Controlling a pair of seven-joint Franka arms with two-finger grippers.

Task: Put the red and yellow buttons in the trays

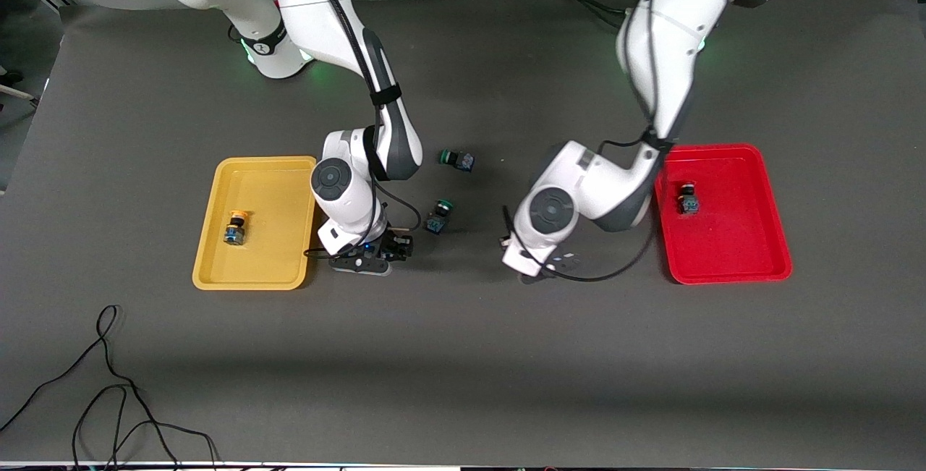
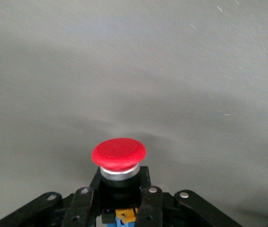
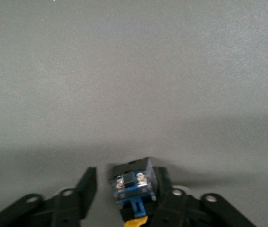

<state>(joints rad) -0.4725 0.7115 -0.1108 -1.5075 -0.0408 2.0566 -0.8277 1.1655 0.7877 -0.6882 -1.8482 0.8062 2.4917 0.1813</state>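
My left gripper (image 2: 119,190) is shut on the black body of a red-capped button (image 2: 119,153), cap pointing away from the wrist. In the front view this gripper (image 1: 539,267) is low over the mat, between the green-capped switches and the red tray (image 1: 738,257); its hand hides the button. My right gripper (image 3: 125,176) is open beside the yellow tray (image 1: 278,178). A black-and-blue button body (image 3: 133,185) lies between its fingers, against one and apart from the other; its cap is hidden. The yellow tray holds a yellow-capped button (image 1: 235,228). The red tray holds a red-capped button (image 1: 688,198).
Two green-capped switches (image 1: 457,159) (image 1: 438,215) lie on the dark mat between the two arms, the second close to my right gripper (image 1: 394,247). A loose black cable (image 1: 108,384) lies near the front camera at the right arm's end.
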